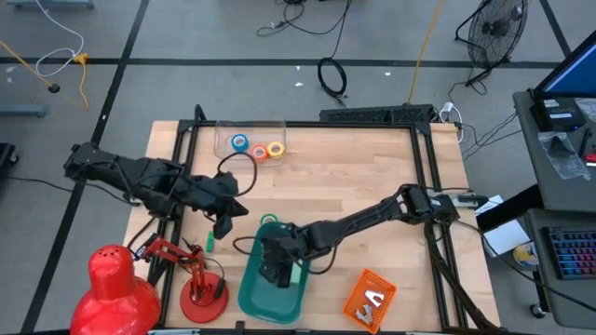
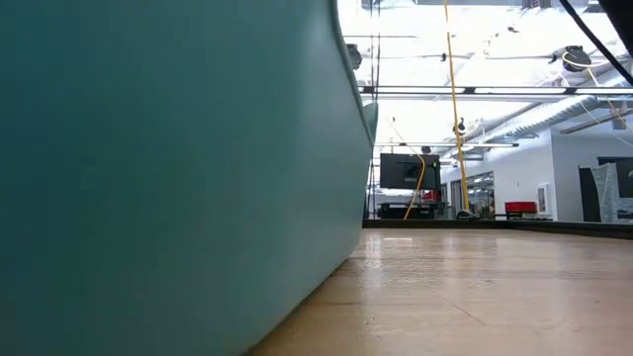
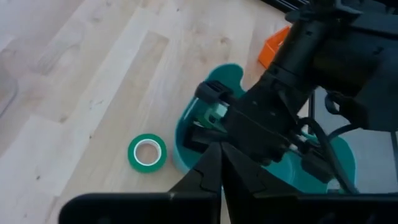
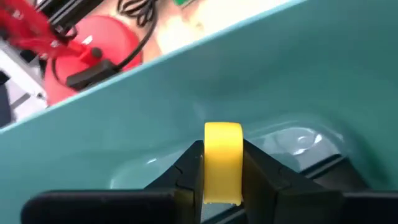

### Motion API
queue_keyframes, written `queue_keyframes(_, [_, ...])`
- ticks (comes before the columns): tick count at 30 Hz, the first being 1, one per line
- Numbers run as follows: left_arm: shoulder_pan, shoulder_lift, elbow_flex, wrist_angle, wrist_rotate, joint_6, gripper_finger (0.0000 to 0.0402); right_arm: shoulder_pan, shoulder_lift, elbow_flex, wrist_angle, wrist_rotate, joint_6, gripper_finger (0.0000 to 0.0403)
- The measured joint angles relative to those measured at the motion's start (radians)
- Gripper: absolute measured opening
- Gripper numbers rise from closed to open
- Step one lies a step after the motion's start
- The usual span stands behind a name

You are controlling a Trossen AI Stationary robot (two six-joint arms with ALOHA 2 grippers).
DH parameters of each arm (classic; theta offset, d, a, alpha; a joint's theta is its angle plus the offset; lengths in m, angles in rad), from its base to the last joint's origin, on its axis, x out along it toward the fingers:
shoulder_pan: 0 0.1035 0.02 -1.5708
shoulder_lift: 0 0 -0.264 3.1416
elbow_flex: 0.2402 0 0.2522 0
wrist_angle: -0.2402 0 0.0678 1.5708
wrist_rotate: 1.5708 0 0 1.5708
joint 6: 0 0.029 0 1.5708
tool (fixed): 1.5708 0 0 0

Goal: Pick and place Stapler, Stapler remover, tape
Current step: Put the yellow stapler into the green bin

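My right claw (image 4: pixel 222 171) grips the yellow tape roll (image 4: pixel 223 158) on edge, directly above the teal bin (image 1: pixel 251 284) at lower centre. My left claw (image 3: pixel 221 168), fingers closed and empty, hovers nearest the green roll (image 3: pixel 147 152) flat on the counter (image 1: pixel 354 177).

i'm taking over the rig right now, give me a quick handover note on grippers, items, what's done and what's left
Right gripper: shut on the yellow tape roll, inside the teal bin; not released yet.
Left gripper: fingers shut, empty, hovering over the table left of the bin.
Green tape roll: on the table beside the bin.
Blue tape roll and orange tape roll: in the clear container at the far edge, next to another yellow ring.
Orange item: right of the bin.
Left: drop yellow, then the other rolls.
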Motion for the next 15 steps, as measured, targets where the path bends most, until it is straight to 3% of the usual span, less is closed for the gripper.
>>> queue_keyframes(10, [-0.056, 0.0, 0.0, 0.005, -0.054, -0.049, 0.0009, -0.013, 0.0, 0.0, -0.082, 0.009, 0.069, 0.0066])
queue_keyframes(15, [-0.063, 0.0, 0.0, 0.005, -0.06, -0.056, 0.0011, -0.013, 0.0, 0.0, -0.077, 0.028, 0.045, 0.0092])
